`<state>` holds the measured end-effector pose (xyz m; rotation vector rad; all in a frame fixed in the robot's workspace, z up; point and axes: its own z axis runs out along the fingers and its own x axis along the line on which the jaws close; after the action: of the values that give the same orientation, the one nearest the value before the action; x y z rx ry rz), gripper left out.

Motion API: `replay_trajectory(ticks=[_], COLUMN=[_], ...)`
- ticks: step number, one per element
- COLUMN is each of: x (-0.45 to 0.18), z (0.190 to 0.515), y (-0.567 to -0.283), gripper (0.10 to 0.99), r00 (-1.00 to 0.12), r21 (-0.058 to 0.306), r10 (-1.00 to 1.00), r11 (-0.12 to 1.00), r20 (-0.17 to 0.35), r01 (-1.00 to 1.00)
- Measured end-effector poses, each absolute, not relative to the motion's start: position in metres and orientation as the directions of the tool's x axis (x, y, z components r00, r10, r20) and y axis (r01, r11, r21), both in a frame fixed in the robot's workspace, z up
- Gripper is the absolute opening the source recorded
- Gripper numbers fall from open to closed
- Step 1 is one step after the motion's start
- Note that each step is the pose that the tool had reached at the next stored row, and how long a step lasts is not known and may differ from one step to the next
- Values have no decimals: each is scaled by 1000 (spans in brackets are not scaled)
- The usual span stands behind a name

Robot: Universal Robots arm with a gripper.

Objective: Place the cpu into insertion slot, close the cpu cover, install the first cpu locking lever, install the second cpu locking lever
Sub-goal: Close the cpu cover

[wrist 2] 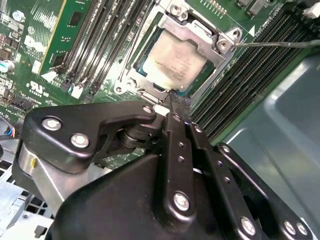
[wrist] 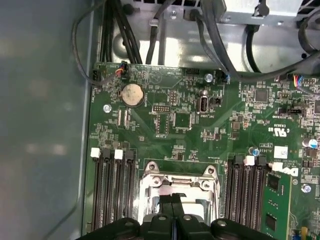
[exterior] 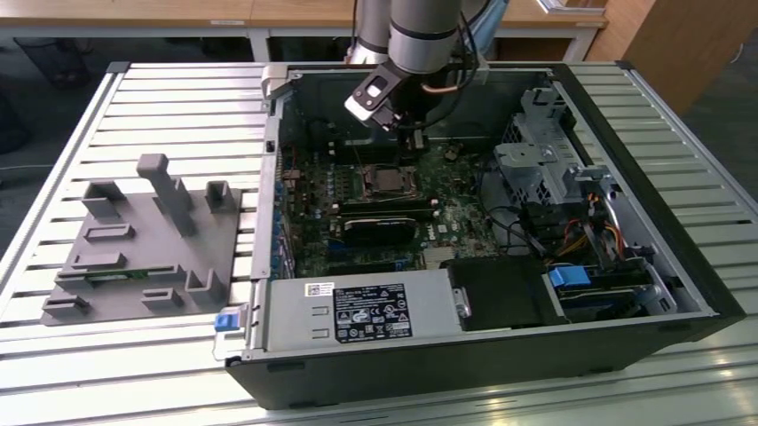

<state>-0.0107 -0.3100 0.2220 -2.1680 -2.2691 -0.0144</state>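
Your gripper (exterior: 413,135) hangs inside the open computer case (exterior: 498,364), which lies on the slatted metal worktop (exterior: 154,106). In the exterior view it sits just above the insertion slot (exterior: 385,181) on the green circuit board (exterior: 311,200). You can see the jaws pressed together with nothing between them in both wrist views: the two black fingers (wrist: 166,212) meet along a thin seam.

In the second wrist view, the tip of your gripper (wrist 2: 171,102) is right at the edge of the socket frame. You cannot tell whether it is touching the metal or just above it.

The cpu (wrist 2: 176,60) is already seated in the slot, with its silvery-tan top facing up. The cpu cover (wrist 2: 200,31) lies down over it, so the chip shows through the square window. In the first wrist view the same cover (wrist: 180,182) appears flat, just beyond your gripper (wrist: 172,202).

A thin metal rod (wrist 2: 280,44) runs from the corner of the cover out over the black memory slots (wrist 2: 260,65). More memory slots (wrist 2: 100,45) flank the other side of the socket.

Further along the board you can see a coin cell (wrist: 132,94). In the exterior view, the black graphics card (exterior: 379,232) sits just in front of the socket. A grey fixture block (exterior: 142,240) stands on the worktop at the exterior view's left, well apart from the case.
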Motion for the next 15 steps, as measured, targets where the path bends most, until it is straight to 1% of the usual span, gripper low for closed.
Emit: replay_trajectory(ticks=[1, 15], x=[-15, -23], z=[217, 217], y=[-314, -314], gripper=[106, 106], r00=[-46, -46], r21=[4, 4], r10=[999, 999], r11=[46, 46], r20=[9, 9], r01=[999, 999])
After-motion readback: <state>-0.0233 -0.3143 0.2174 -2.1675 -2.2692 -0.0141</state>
